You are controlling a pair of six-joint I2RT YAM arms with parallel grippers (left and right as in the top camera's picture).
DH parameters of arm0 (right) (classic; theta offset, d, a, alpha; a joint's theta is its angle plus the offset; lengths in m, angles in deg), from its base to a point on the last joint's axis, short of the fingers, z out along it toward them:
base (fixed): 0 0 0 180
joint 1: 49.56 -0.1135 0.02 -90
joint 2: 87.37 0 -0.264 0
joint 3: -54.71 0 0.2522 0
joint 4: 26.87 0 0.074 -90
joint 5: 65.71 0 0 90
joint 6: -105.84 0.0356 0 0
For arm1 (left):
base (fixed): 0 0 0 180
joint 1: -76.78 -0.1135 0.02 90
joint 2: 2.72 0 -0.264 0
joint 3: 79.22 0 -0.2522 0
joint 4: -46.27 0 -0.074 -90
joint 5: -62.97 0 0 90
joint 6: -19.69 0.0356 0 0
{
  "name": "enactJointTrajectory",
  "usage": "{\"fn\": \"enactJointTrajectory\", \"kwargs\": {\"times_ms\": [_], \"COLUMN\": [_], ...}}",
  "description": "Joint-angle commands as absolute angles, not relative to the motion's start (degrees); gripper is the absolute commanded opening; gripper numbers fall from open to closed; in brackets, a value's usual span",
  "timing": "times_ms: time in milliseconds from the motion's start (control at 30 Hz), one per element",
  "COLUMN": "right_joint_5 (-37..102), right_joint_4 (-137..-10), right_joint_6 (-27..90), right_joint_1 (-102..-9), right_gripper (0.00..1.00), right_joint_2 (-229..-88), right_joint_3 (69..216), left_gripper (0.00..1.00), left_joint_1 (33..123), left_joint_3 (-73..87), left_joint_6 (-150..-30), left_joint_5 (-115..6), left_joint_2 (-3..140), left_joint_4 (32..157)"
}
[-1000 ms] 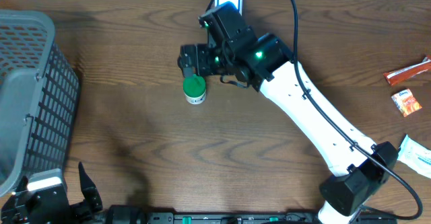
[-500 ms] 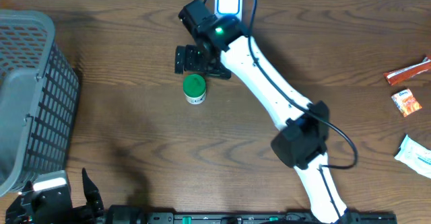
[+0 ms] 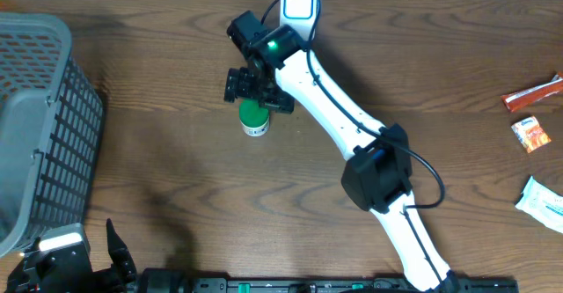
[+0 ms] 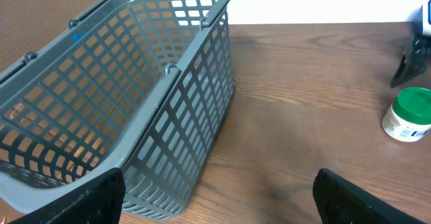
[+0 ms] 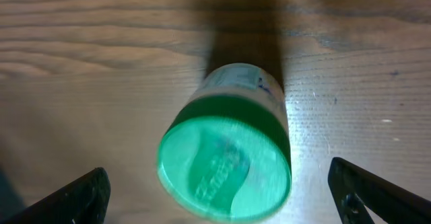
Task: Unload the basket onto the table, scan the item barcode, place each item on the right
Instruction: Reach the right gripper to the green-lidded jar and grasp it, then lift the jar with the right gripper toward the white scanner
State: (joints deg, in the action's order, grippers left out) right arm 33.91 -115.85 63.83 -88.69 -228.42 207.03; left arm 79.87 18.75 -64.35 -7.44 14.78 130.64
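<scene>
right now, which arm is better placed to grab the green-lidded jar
Right. The right arm has its jaws open just above the green-lidded jar; the left arm sits back by the basket, well away from it.

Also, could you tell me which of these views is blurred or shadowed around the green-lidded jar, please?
Right wrist view: the green-lidded jar is soft and smeared, its label unreadable, with a dark shadow on the wood above it. Overhead view: sharp and evenly lit, no glare. Left wrist view: the basket is crisp, while the jar at the right edge is slightly soft.
</scene>
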Motion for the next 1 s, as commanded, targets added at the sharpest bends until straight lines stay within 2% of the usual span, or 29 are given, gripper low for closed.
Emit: {"fn": "enactJointTrajectory", "kwargs": {"times_ms": [0,367,433,567,700,767,967], "right_joint_5": [34.05,33.74,33.72,32.65,30.37,30.05,34.74], "right_joint_4": [-115.85,-114.98,-114.89,-115.09,-116.40,-117.65,-120.53], "right_joint_6": [65.14,63.96,63.98,63.98,63.52,62.54,58.78], "right_joint_1": [-89.11,-91.23,-91.36,-91.40,-91.38,-91.32,-90.49], "right_gripper": [0.99,0.98,0.93,0.72,0.67,0.61,0.57], "right_joint_2": [-231.61,-236.03,-236.33,-236.57,-236.57,-236.57,-236.29], "right_joint_3": [207.84,207.75,207.75,207.75,207.75,207.75,209.02], "left_gripper": [0.89,0.89,0.89,0.89,0.89,0.89,0.89], "left_joint_1": [79.59,79.59,79.59,79.59,79.59,79.59,79.59], "left_joint_3": [18.55,18.55,18.55,18.55,18.55,18.55,18.55], "left_joint_6": [-65.07,-65.07,-65.07,-65.07,-65.07,-65.07,-65.07], "left_joint_5": [-7.57,-7.55,-7.55,-7.55,-7.55,-7.55,-7.55], "left_joint_2": [14.47,14.47,14.47,14.47,14.47,14.47,14.47], "left_joint_4": [130.79,131.42,131.90,132.06,132.08,132.08,132.10]}}
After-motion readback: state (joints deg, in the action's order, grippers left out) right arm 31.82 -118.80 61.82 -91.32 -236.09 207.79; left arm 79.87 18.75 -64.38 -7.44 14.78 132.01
